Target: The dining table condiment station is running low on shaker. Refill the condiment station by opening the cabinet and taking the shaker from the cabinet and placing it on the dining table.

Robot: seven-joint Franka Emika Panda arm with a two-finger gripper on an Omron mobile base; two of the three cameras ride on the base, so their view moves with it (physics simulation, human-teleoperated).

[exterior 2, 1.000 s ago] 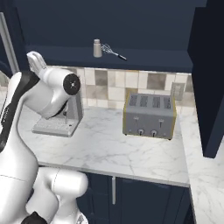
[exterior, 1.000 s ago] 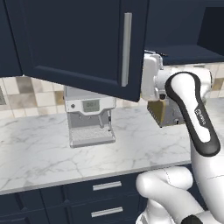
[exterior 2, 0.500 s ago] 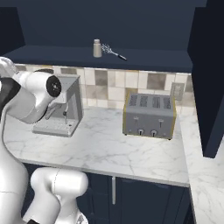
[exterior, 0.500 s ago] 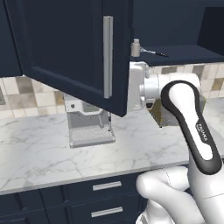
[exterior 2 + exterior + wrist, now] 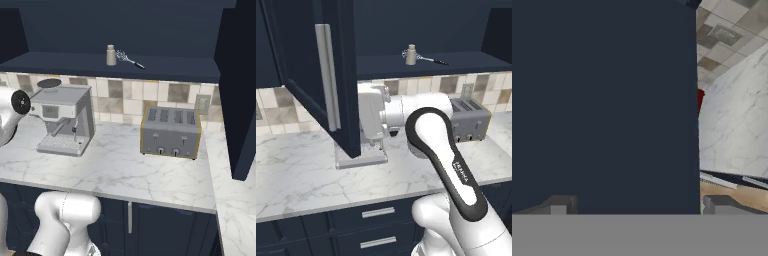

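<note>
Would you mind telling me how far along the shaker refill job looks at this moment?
Done: the dark navy upper cabinet door stands swung open, exposing the shelf. In hand: the open claw sits close against that door's panel, holding nothing. Left: the small pale grey-beige shaker stands on the shelf beside a thin metal utensil; it has yet to be picked up and carried to the dining table.

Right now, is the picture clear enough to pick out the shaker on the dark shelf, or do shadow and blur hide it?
Left base view: sharp, evenly lit, the pale shaker stands out against the shadowed cabinet interior. Right base view: same, shaker crisp, no glare. Hand view: the near door is a flat dark mass without detail; the tool tips look soft.
</note>
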